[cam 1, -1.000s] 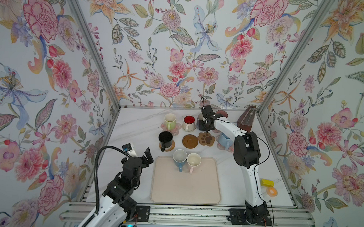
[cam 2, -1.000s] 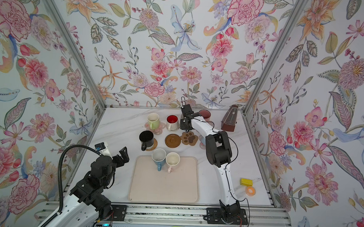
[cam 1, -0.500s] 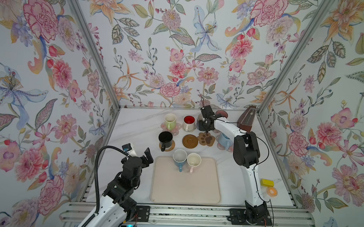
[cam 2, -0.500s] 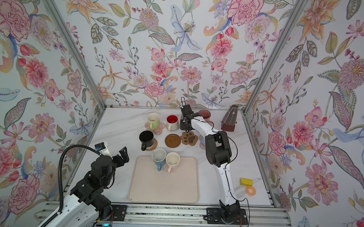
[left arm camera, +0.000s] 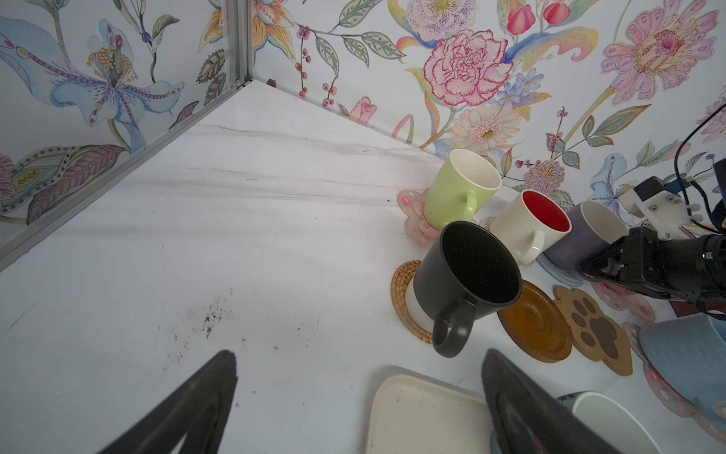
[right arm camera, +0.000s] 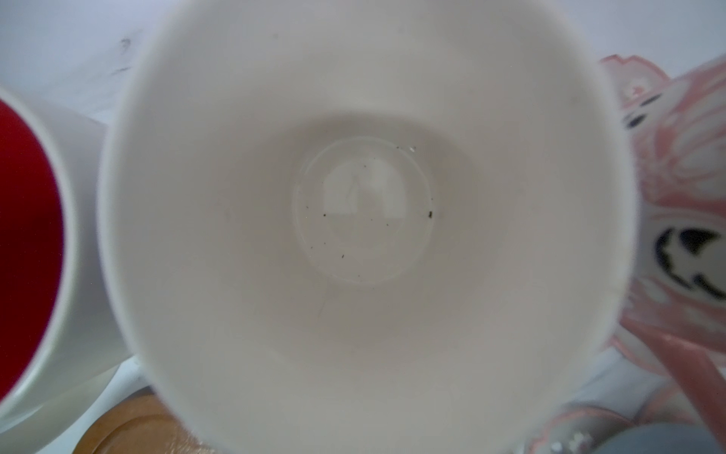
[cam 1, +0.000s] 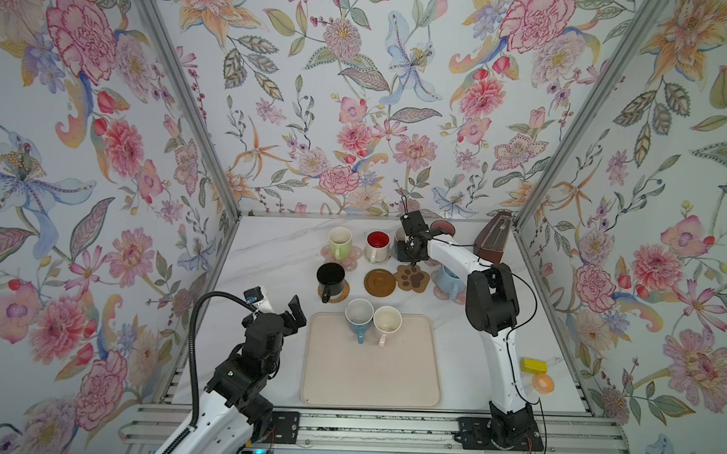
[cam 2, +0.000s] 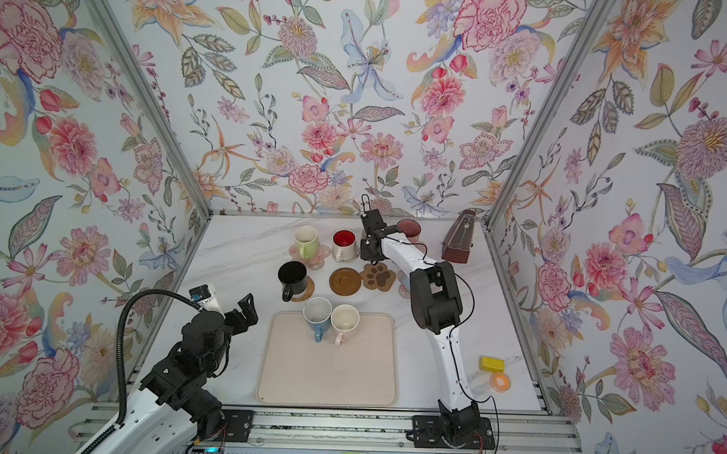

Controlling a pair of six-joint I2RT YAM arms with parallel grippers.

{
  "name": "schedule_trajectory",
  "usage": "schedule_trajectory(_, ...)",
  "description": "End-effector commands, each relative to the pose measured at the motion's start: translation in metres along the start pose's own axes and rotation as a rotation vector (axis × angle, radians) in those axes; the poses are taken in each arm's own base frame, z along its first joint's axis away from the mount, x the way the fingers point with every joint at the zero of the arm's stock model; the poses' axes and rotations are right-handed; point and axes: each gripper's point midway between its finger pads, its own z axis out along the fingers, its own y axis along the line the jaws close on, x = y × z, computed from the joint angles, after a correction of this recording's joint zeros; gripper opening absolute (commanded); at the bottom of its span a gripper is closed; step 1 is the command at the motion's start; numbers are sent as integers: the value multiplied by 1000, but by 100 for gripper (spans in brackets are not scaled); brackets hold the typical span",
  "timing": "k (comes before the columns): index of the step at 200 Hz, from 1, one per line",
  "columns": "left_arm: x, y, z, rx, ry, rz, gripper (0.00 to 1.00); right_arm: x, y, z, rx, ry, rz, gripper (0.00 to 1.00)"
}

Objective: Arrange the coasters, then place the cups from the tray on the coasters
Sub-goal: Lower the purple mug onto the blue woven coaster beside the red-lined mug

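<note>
right fingers (left arm camera: 601, 267) clenched on the lavender mug (left arm camera: 585, 236), down at its grey-blue woven coaster (left arm camera: 558, 275) in the back row. left fingers (left arm camera: 212, 393) spread wide, empty, beside the tray (cam 1: 369, 382). five others look seated. blue mug (cam 1: 358, 315) and cream mug (cam 1: 387, 320) wait on the tray. brown disc (cam 1: 380, 282) and paw coaster (cam 1: 412, 277) are bare.

**Free room:** the tabletop (cam 1: 269, 249) left of the mugs was open up to the side wall. The near part of the tray (cam 1: 369, 369) was bare.

**Obstacles:**
- The blue mug (cam 1: 358, 315) and cream mug (cam 1: 387, 320) stood side by side at the tray's far edge.
- The black mug (cam 1: 331, 277) stood just behind them.
- The right arm (cam 1: 456, 256) slanted over the back row, down to the lavender mug (left arm camera: 589, 232).

The brown disc (cam 1: 380, 282) and paw coaster (cam 1: 412, 277) lay uncovered, hemmed by mugs.
</note>
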Motion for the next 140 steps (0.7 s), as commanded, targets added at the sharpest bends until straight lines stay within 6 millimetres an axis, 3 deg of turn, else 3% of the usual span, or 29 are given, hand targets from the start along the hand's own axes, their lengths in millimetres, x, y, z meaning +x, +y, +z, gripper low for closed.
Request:
schedule_trajectory(1, -10, 5, -3, -27, -24, -19, 99, -13, 0, 3, 2, -43, -7, 0)
schedule_trajectory(37, -10, 6, -3, -29, -25, -19, 99, -10, 1, 6, -5, -32, -5, 3)
schedule_trajectory(78, -11, 5, -3, -28, -26, -18, 99, -12, 2, 2, -8, -38, -4, 13)
schedule_trajectory(140, -12, 3, -3, -22, -26, -23, 99, -29, 8, -37, -26, -103, -5, 52)
